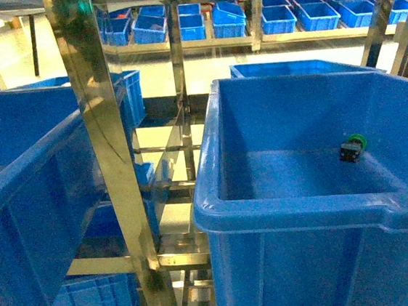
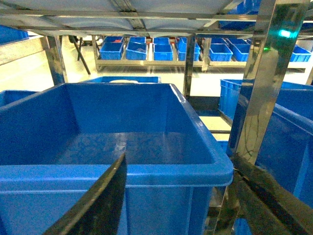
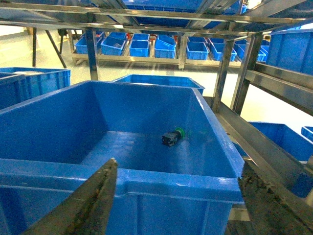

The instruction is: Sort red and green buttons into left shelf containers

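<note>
Right gripper (image 3: pixel 176 205) nearest, fingers wide, empty, before rim of right tub (image 3: pixel 146 178). 1 green button (image 3: pixel 172 136) on its side on tub floor. Left gripper (image 2: pixel 186 205) wide, empty, facing left tub (image 2: pixel 146 174); no button visible inside. Judged step: approaching pick. Next: right descends over rim, closes on button.

You had one green mushroom-capped push-button with a dark body (image 1: pixel 352 147) lying on its side on the floor of the large deep blue plastic tub with a thick rolled rim (image 1: pixel 283 214), toward its far right. The neighbouring deep blue plastic tub to the left (image 2: pixel 146 174) sat upright, no button visible inside.
</note>
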